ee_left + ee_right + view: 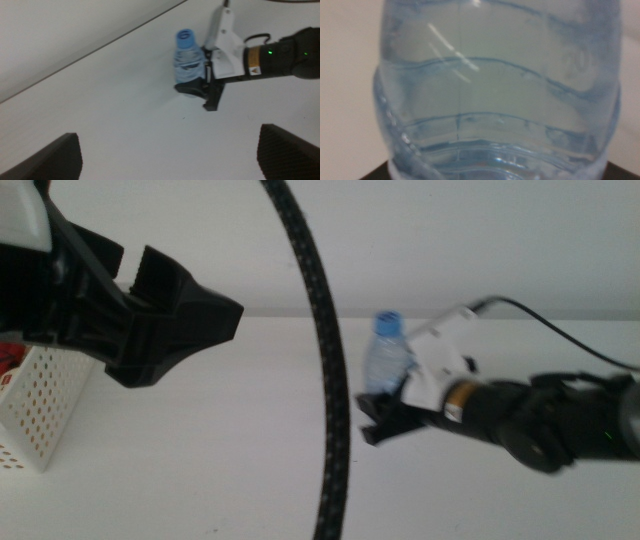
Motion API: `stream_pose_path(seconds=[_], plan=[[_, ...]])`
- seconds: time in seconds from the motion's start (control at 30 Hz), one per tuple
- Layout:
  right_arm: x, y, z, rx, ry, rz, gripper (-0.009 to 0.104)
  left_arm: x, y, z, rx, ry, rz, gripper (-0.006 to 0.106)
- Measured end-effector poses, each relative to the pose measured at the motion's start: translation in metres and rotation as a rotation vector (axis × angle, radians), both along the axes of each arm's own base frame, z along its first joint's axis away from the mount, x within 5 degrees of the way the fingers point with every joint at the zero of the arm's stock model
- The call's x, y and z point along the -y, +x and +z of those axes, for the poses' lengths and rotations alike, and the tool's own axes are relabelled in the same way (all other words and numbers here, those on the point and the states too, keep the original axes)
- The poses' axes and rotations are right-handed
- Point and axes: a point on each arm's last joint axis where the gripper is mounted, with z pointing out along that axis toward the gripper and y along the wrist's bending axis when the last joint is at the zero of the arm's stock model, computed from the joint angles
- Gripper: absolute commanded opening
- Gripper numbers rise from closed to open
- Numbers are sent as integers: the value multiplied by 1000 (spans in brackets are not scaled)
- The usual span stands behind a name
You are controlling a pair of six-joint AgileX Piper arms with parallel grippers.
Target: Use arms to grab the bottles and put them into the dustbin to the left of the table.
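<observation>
A small clear water bottle (388,352) with a blue cap is being carried over the white table (200,480). My right gripper (380,418) reaches in from the right and is shut on its lower part. The bottle (500,90) fills the right wrist view, with dark jaw edges at both its sides. My left gripper (190,340) hangs open high at the left, above the white perforated dustbin (45,405). In the left wrist view its jaws stand wide apart around empty table, with the bottle (187,60) and right gripper (202,97) beyond them.
A thick black braided cable (325,360) hangs down the middle view, just left of the bottle. Something red (10,358) shows inside the dustbin. The back edge of the table (300,317) runs just behind the bottle.
</observation>
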Motion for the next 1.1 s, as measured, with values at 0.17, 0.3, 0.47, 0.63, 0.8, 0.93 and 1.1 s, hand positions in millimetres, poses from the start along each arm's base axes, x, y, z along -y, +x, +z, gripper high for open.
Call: stream_pose_path(seconds=[0.17, 0.3, 0.47, 0.63, 0.8, 0.93, 1.1], plan=[[-43, 23, 26, 39, 26, 66, -2, 0, 0, 0, 0, 0, 0, 94], [-73, 42, 33, 62, 45, 108, -2, 0, 0, 0, 0, 0, 0, 94], [-106, 70, 22, 56, 91, 110, -2, 0, 0, 0, 0, 0, 0, 94], [-132, 89, -1, 53, 96, 127, -2, 0, 0, 0, 2, -1, 0, 94], [-152, 97, -18, 72, 82, 169, -2, 0, 0, 0, 2, -1, 0, 94], [-161, 94, -29, 70, 59, 199, -2, 0, 0, 0, 2, -1, 0, 94], [-163, 93, -43, 57, 35, 212, -1, 0, 0, 0, 2, -1, 0, 94]])
